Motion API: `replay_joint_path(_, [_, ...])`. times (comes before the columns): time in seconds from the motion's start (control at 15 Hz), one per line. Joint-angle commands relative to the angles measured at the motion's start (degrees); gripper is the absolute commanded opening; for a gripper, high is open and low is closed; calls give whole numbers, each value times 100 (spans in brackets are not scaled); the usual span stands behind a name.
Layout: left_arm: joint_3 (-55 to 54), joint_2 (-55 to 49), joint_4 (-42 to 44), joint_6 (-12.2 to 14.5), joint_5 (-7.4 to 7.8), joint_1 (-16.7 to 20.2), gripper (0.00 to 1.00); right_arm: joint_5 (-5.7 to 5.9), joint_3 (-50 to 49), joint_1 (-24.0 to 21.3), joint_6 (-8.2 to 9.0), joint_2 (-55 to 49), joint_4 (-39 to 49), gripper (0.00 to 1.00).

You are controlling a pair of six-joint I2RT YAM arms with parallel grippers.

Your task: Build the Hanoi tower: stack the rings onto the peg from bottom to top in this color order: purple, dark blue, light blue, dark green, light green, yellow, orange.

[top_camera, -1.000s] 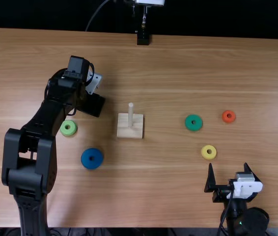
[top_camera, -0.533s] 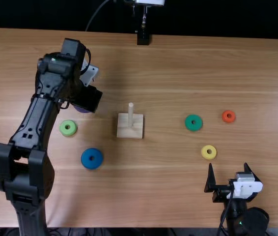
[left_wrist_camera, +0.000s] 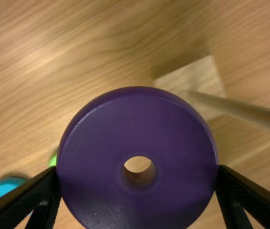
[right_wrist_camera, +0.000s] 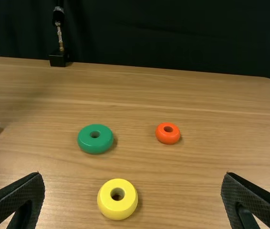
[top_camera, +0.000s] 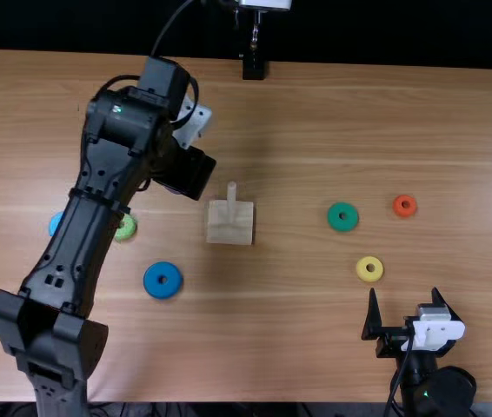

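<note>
Left wrist view tells you most of it: the left tool (left_wrist_camera: 137,171) is clamped on the purple ring (left_wrist_camera: 94,138), one finger on each side of the rim, hole facing the camera. Purple goes first, so the grip looks good to me, just don't squeeze harder or re-grab.

Next out is the bare peg (left_wrist_camera: 240,110). The ring looks beside it rather than over it, so I'd stay high, bring the hole right above the peg tip, and only then go down. Keep the ring flat; a tilted one will probably jam or drag the wooden base (top_camera: 229,228), left of middle in the top view. Let go once it sits on the base, then back straight up.

Further out on the desk (top_camera: 315,339), the dark blue ring (top_camera: 152,282) is lower left, and imo that's your next one. Light blue (top_camera: 55,223) and light green (top_camera: 126,228) are by the left arm. Right tool (top_camera: 403,292) sits lower right, fingers apart and empty, so leave it parked for now.
</note>
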Motion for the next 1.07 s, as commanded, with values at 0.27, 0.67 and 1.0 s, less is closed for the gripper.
replay_joint_path(0.27, [394,-341,56,-818,208,-387,0,-30,-320,-32,-7,-73,-399,100])
replay_joint_path(0.67, [438,-332,77,-860,208,-694,0,-30,-320,-32,-7,-73,-399,100])
replay_joint_path(1.0, [587,-271,77,-987,208,-844,0,-30,-320,-32,-7,-73,-399,100])
